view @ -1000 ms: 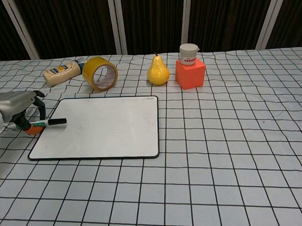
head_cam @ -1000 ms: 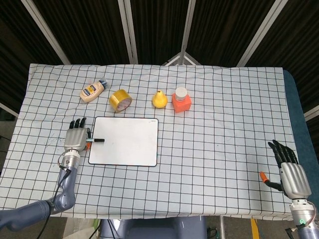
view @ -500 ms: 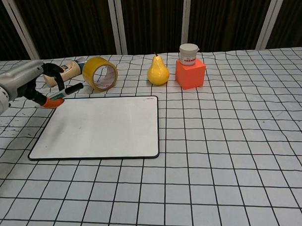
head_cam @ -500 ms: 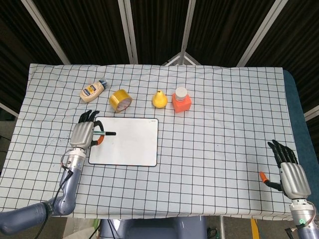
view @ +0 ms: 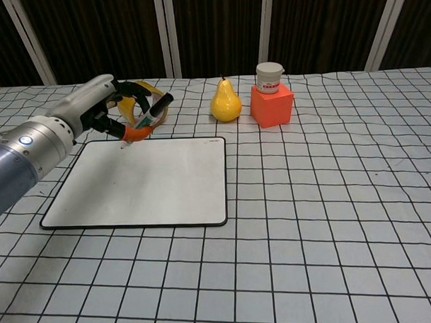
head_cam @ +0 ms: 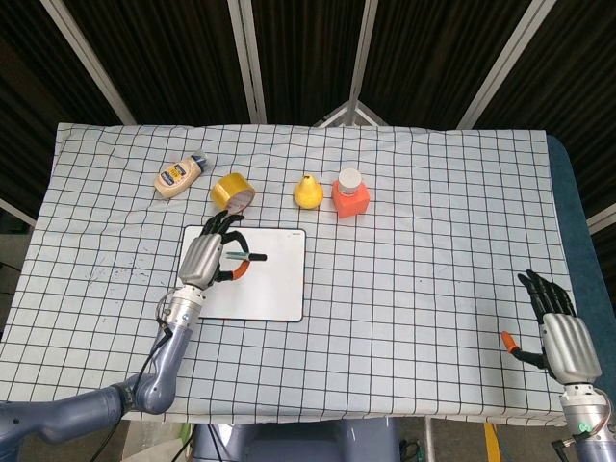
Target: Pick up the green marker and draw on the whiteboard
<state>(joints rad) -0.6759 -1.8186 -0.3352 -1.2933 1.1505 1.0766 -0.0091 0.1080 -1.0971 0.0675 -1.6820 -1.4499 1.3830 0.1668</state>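
Note:
My left hand (head_cam: 206, 258) (view: 104, 112) holds the green marker (head_cam: 246, 256) (view: 150, 115) above the whiteboard (head_cam: 274, 289) (view: 152, 181). The marker has a black cap and is tilted, cap end up and to the right. In the chest view the hand hovers over the board's far left part, with the marker's lower end several centimetres above the surface. My right hand (head_cam: 563, 332) rests at the table's near right corner, fingers spread, holding nothing; the chest view does not show it.
Behind the board stand a mayonnaise bottle (head_cam: 179, 175), a yellow tape roll (head_cam: 233, 192) (view: 134, 107), a yellow pear (head_cam: 307, 192) (view: 225, 100) and an orange block with a white jar on top (head_cam: 350, 195) (view: 272, 101). Checkered cloth (head_cam: 433, 241) covers the table.
My left hand lifted the marker from the board's left edge, rose, and moved right over the whiteboard. The right hand stayed still.

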